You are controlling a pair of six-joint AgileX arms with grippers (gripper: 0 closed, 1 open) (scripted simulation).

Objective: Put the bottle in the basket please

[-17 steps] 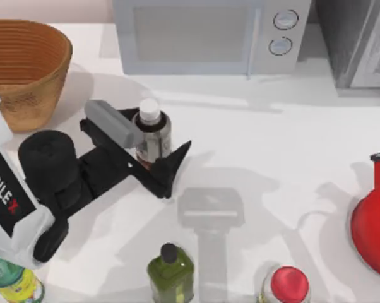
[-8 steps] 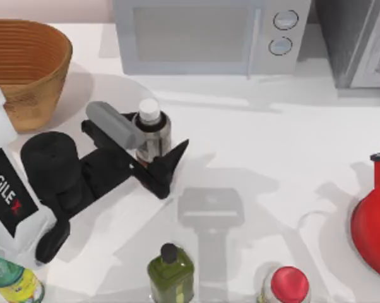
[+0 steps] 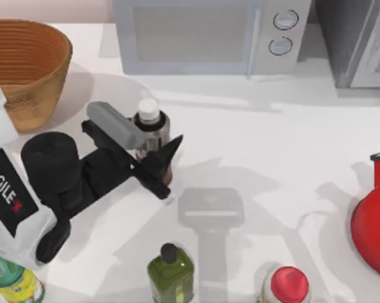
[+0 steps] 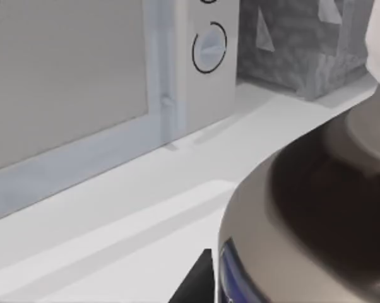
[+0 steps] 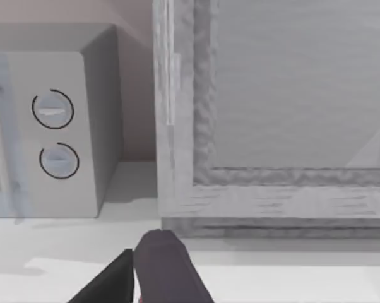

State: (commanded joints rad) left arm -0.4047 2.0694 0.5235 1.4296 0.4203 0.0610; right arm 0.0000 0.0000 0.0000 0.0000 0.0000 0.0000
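Gripping the bottle (image 3: 151, 129) around its grey label, the left gripper (image 3: 146, 148) is working at the left-centre of the white table (image 3: 272, 151), its two fingers closed against the bottle's sides. One black finger (image 3: 114, 125) is pressing the side nearer the basket (image 3: 26, 60), and another black finger (image 3: 161, 161) is pressing the opposite side. The bottle is standing upright with its white cap (image 3: 148, 110) showing above the fingers, and it is sitting well apart from the basket, which is occupying the far left corner of the table.

Seen from the left wrist, the bottle's dark neck and grey shoulder (image 4: 316, 214) are looming close to the camera, with the microwave (image 4: 114, 82) standing behind on the table.

At the near edge of the table, a squat olive-green bottle (image 3: 170, 273) and a red-capped container (image 3: 287, 285) are standing side by side, apart from each other. A red jug (image 3: 373, 218) is sitting at the right edge.

The right gripper (image 5: 146, 271) is hanging off the near right side of the table, facing the microwave's dials (image 5: 54, 132) and a grey cabinet (image 5: 278, 107); whether its fingers are apart or together I cannot tell.
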